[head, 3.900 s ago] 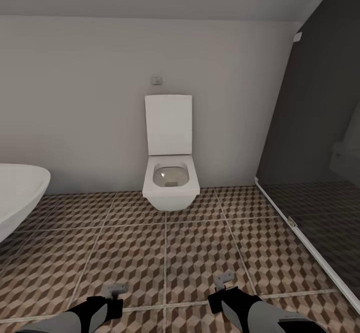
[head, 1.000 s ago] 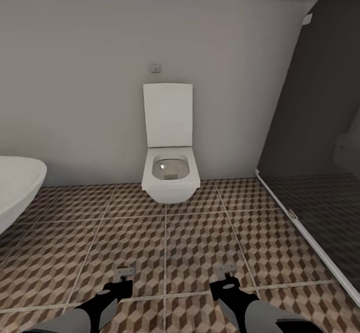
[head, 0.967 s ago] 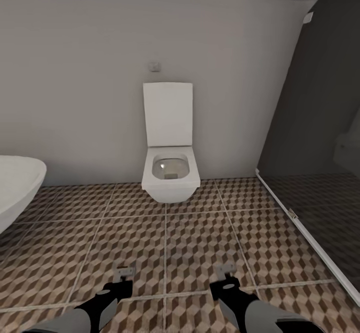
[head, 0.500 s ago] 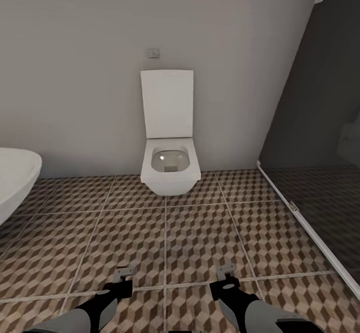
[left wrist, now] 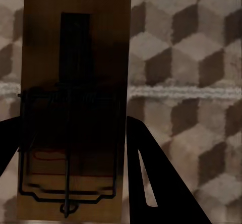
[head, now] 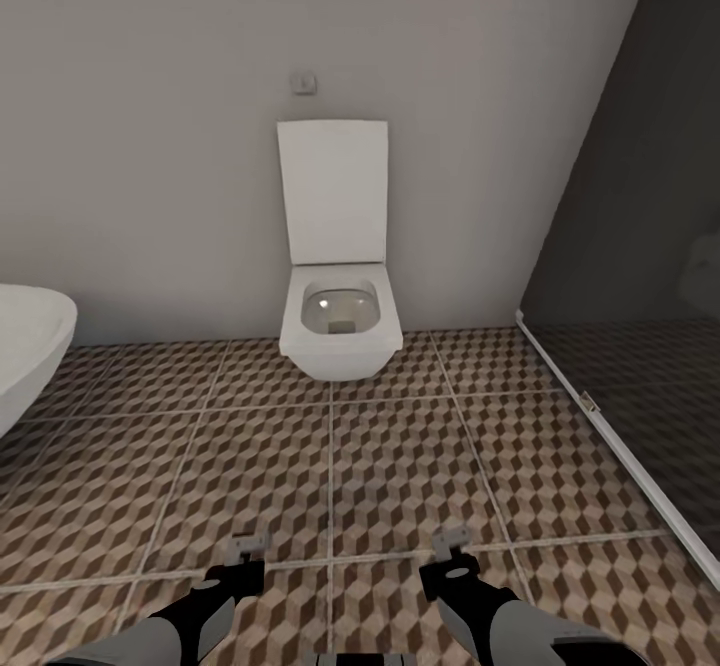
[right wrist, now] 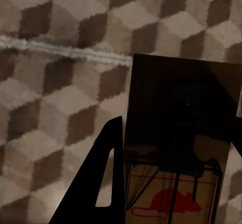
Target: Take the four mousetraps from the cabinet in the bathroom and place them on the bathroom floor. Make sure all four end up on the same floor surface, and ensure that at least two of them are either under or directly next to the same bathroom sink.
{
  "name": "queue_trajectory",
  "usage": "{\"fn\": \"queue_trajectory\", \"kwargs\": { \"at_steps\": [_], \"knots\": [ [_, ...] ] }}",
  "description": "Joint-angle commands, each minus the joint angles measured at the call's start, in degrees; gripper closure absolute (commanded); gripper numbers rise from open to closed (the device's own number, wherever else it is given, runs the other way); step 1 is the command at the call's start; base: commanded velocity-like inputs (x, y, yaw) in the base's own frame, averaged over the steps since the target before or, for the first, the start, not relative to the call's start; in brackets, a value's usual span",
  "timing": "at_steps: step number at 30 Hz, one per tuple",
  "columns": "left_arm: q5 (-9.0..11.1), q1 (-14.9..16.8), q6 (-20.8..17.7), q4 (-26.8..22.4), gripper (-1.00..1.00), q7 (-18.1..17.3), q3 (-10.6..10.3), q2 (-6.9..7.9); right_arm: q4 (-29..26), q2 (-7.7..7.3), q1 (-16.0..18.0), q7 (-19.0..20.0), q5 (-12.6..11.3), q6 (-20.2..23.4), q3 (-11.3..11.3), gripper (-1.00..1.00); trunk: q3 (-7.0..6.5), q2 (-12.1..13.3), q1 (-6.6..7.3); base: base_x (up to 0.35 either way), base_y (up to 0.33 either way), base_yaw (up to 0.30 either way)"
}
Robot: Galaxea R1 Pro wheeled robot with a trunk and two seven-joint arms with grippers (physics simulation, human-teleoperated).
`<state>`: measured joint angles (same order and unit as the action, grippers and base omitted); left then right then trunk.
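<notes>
- Brown-and-beige cube tiles of the bathroom floor (head: 400,466) are taking up the lower half of my head view, with pale grout lines crossing them.
- I am facing a white square toilet (head: 340,331) at frame centre, lid up against a plain grey wall (head: 150,146); a small wall plate (head: 303,81) is sitting above the lid.
- White curved sink edge (head: 25,346) is poking in at the left edge; a dark grey glass panel (head: 640,246) is filling the right side, with darker tiles showing through it.
- I am holding both arms low at the bottom edge: left gripper (head: 247,546) at lower left of centre, right gripper (head: 452,543) at lower right of centre, both over the tiles.
- Left wrist view: the left gripper is clamping a mousetrap (left wrist: 73,108), a brown board with a wire frame, between its dark fingers (left wrist: 151,178), above the tiles.
- Right wrist view: the right gripper is gripping a second mousetrap (right wrist: 179,138), its red mouse mark (right wrist: 169,201) visible near the lower edge, one dark finger (right wrist: 103,178) alongside the board.
</notes>
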<state>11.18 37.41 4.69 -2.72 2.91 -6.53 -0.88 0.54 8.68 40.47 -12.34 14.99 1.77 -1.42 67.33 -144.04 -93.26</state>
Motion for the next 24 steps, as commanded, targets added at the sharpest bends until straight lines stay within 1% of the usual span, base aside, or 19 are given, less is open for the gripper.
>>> {"fn": "queue_trajectory", "kwargs": {
  "at_steps": [1, 17, 24],
  "knots": [
    [0.3, 0.0, 0.2, 0.1, 1.00, 0.1, -0.5, -0.01, 0.1, 0.02, 0.0, -0.2, 0.5, 0.2, -0.2, 1.00, 0.27, 0.0, -0.01, 0.000, 0.000, 0.000],
    [0.3, 0.0, 0.1, 0.1, 1.00, 0.1, -0.5, 0.00, 0.0, 0.02, 0.0, -0.2, 0.5, 0.1, -0.1, 1.00, 3.82, -0.2, -0.42, 0.000, 0.000, 0.000],
    [0.3, 0.0, 0.1, 0.1, 1.00, 0.2, -0.5, -0.04, 0.0, -0.03, 0.0, -0.2, 0.6, 0.1, -0.1, 1.00, 3.82, -0.2, -0.42, 0.000, 0.000, 0.000]
  ]
}}
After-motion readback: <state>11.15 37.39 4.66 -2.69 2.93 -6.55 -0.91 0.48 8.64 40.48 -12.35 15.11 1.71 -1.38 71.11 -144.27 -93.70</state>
